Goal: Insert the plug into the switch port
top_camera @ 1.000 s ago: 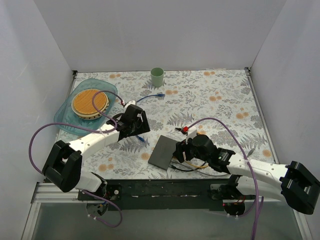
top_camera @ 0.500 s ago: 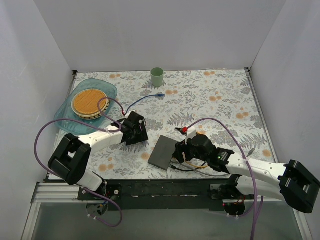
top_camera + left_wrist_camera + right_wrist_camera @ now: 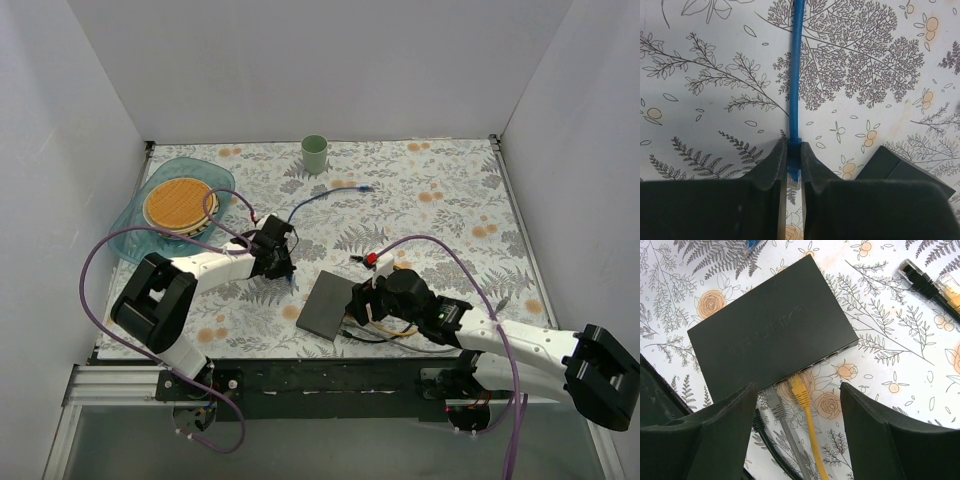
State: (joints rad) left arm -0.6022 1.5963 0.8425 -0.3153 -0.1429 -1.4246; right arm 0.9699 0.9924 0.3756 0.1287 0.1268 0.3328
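Floral tablecloth [image 3: 440, 210]: 1 left gripper [image 3: 792, 150], pinched shut on plug [image 3: 793, 172] of blue cable [image 3: 797, 75]; 1 right gripper [image 3: 797, 387], spread wide above switch [image 3: 772, 335]. Risk: plug twists in pinch, jams against switch edge.

No text is legible. The flat dark grey rectangular switch box [image 3: 772, 325] bears a faint line of lettering across its plain top, too dim to make out.

plug [image 3: 794, 170] left of switch [image 3: 325, 303]; cup [image 3: 315, 153] far behind both.
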